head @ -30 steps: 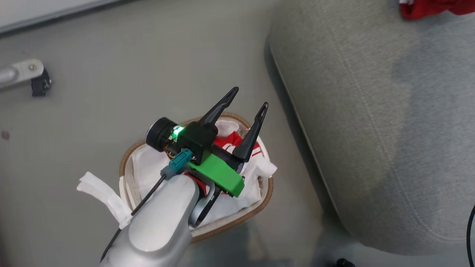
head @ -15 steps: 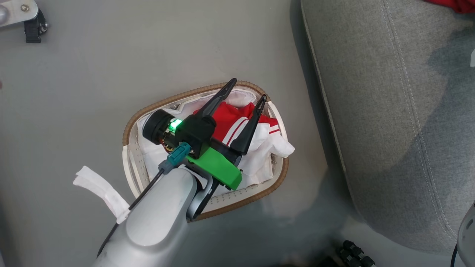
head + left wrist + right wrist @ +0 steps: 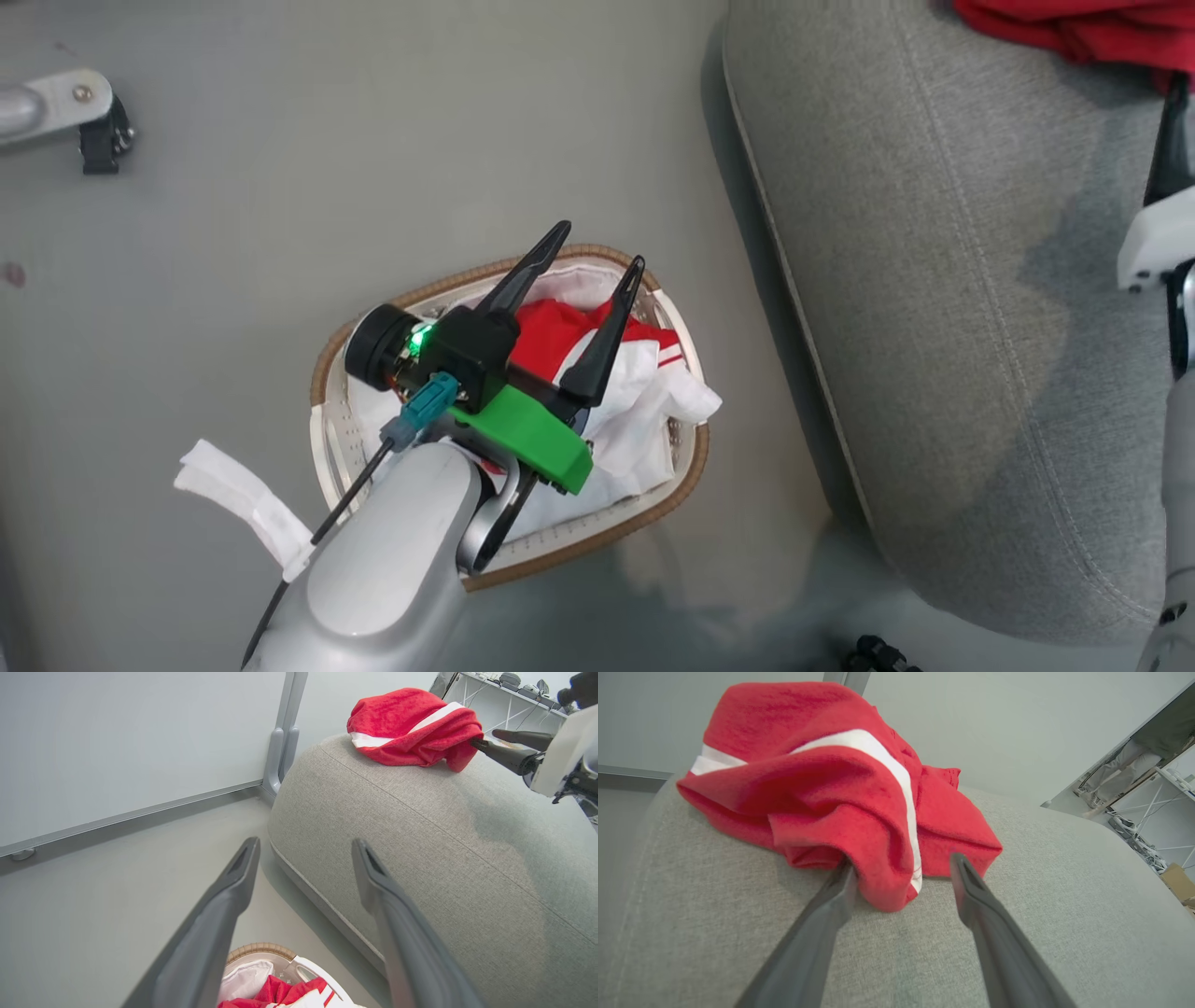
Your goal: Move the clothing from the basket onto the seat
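Robot's L end effector (image 3: 601,245) hangs over the basket (image 3: 653,523) on the grey floor (image 3: 373,187), fingers spread wide w/ nothing btwn them. One red-and-white top (image 3: 560,331) lies bunched in the basket's white liner (image 3: 644,439), directly beneath those fingers in the head view. From the L wrist view the end effector (image 3: 306,843) points out past the brown rim (image 3: 259,948) toward the sofa's rounded side (image 3: 420,835), and the top (image 3: 280,991) sits low at the frame's bottom edge, under the fingers & clear of them. A loose white strip hangs from the cable on the L arm. The basket stands near the sofa (image 3: 934,280) but apart from it. The second red item w/ a white stripe (image 3: 822,779) is heaped on the sofa's top (image 3: 714,914). R end effector (image 3: 902,863) is at that heap, fingers apart: one tip is tucked against the underside of a red fold, the other is just beside the cloth, and the fold's lowest edge hangs btwn them. The L wrist view shows the same heap (image 3: 411,723) w/ the R end effector (image 3: 483,737) meeting it from the side. A grey metal leg w/ a black caster (image 3: 93,140) stands on the floor, well apart from the basket.
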Robot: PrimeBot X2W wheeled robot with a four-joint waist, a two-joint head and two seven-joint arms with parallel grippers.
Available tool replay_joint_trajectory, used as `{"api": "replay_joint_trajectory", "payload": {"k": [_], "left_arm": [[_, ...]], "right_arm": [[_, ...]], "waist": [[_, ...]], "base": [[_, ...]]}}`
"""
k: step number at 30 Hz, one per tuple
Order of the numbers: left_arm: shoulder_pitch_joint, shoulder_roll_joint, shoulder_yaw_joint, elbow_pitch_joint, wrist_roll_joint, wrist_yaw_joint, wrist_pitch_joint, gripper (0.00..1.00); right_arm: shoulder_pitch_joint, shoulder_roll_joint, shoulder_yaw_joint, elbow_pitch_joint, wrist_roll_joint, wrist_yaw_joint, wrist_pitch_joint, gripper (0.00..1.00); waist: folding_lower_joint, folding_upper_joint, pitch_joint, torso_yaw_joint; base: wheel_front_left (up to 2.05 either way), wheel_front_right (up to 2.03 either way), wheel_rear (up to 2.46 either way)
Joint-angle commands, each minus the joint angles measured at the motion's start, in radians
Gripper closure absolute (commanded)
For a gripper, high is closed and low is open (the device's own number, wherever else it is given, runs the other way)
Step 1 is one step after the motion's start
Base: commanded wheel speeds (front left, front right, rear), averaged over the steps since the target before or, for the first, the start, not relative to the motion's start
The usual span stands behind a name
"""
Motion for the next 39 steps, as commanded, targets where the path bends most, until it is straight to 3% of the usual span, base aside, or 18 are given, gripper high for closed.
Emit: {"api": "replay_joint_trajectory", "payload": {"k": [1,8,19,28,39], "left_arm": [[0.025,0.0,0.013,0.002,-0.011,-0.003,-0.001,0.0],[0.106,-0.006,0.088,-0.008,-0.014,-0.003,-0.001,0.0],[0.287,-0.026,0.305,-0.038,0.007,0.001,-0.001,0.0],[0.427,-0.039,0.487,-0.056,0.04,0.007,-0.001,0.0],[0.56,-0.046,0.595,-0.05,0.05,0.001,-0.001,0.0]], "right_arm": [[0.036,0.001,0.009,-0.006,0.007,-0.001,-0.002,0.0],[0.103,-0.002,0.059,-0.022,0.032,-0.001,-0.002,0.0],[0.142,0.017,0.212,-0.041,0.088,-0.001,-0.002,0.0],[0.252,0.1,0.333,-0.103,0.171,-0.001,-0.002,0.0],[0.441,0.13,0.46,-0.145,0.339,-0.001,-0.002,0.0]], "waist": [[-0.0001,-0.0001,-0.064,-0.003],[-0.0001,-0.0001,-0.188,0.01],[-0.0001,-0.0001,-0.391,0.07],[-0.0001,-0.0001,-0.493,0.131],[-0.0001,-0.0001,-0.548,0.154]], "base": [[0.0,0.0,0.0],[0.0,0.0,0.0],[0.0,0.0,0.0],[0.0,0.0,0.0],[0.0,0.0,0.0]]}}
